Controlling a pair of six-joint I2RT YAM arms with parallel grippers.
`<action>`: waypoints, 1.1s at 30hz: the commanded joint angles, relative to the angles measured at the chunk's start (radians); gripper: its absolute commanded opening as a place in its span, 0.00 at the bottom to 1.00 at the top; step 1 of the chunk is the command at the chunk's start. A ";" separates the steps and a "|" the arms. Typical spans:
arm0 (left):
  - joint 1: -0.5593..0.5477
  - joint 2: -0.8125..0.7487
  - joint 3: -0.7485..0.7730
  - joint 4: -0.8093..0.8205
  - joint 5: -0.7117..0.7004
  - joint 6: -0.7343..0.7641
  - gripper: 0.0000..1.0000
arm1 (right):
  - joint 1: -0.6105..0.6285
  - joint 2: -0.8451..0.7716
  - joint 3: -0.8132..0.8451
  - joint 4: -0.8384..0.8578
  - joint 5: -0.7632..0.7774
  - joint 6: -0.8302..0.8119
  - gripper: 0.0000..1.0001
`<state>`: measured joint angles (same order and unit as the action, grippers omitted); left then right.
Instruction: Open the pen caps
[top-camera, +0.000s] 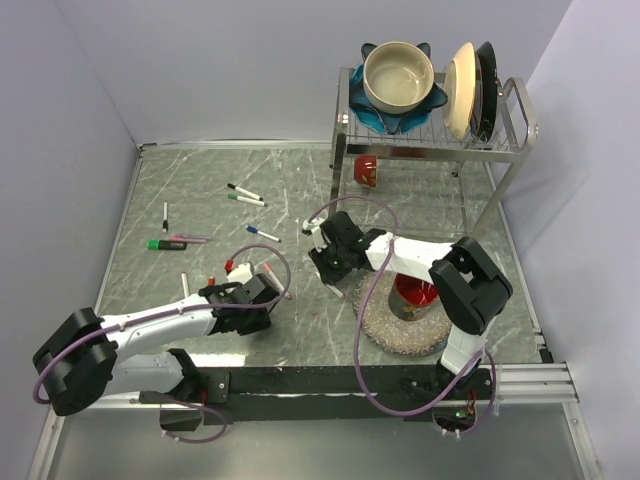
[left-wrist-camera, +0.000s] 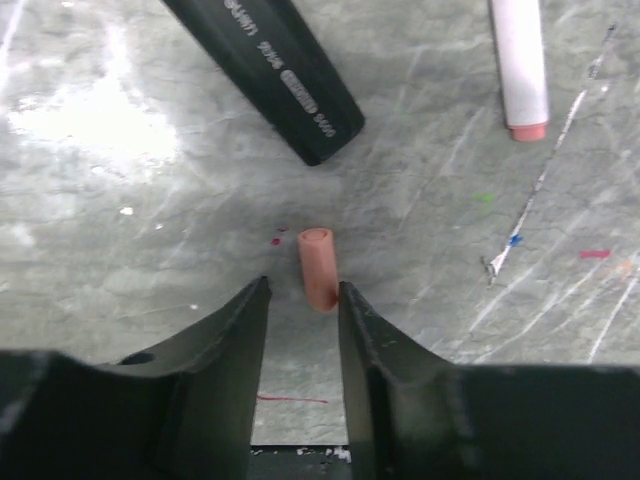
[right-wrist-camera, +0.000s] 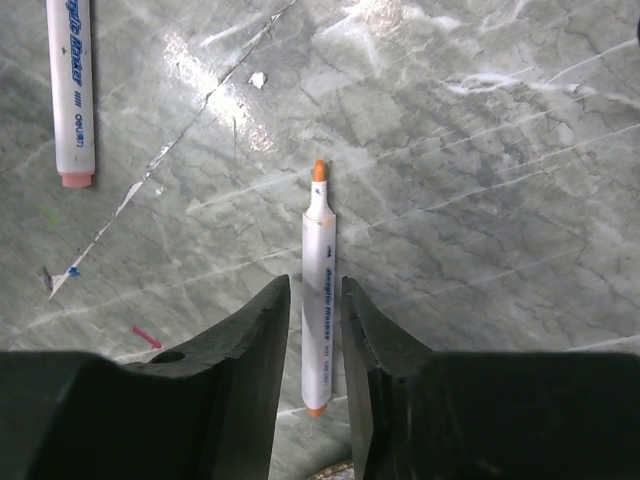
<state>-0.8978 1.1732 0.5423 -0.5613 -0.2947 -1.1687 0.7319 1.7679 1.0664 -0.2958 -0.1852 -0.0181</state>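
Observation:
A small orange pen cap (left-wrist-camera: 318, 268) lies on the table just in front of my left gripper (left-wrist-camera: 303, 288), touching the right fingertip (left-wrist-camera: 347, 297). The jaws are apart and hold nothing. My right gripper (right-wrist-camera: 315, 285) is open. Its jaws straddle a white marker (right-wrist-camera: 320, 300) with a bare orange tip, which lies on the table with a gap on each side. In the top view the left gripper (top-camera: 245, 300) is at centre-left and the right gripper (top-camera: 330, 262) at centre. A red cap (top-camera: 230, 266) lies near the left gripper.
A black marker barrel (left-wrist-camera: 270, 70) and a white marker (left-wrist-camera: 520, 65) lie ahead of the left gripper. Several pens (top-camera: 247, 197) and a green marker (top-camera: 165, 244) lie at left. A dish rack (top-camera: 430, 140) stands at the back right. A red cup (top-camera: 412, 295) sits on a round mat.

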 joint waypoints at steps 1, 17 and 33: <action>-0.013 -0.030 0.053 -0.093 -0.058 -0.022 0.45 | 0.009 -0.024 0.059 -0.023 -0.017 -0.063 0.40; 0.279 -0.283 0.001 0.078 -0.026 -0.005 0.99 | 0.006 -0.245 0.067 -0.307 -0.356 -0.528 0.55; 0.361 0.075 0.163 -0.032 -0.014 -0.086 0.81 | -0.002 -0.298 0.056 -0.307 -0.352 -0.531 0.56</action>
<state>-0.5415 1.2282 0.6697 -0.6056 -0.3172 -1.2327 0.7330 1.5135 1.1110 -0.5995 -0.5182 -0.5358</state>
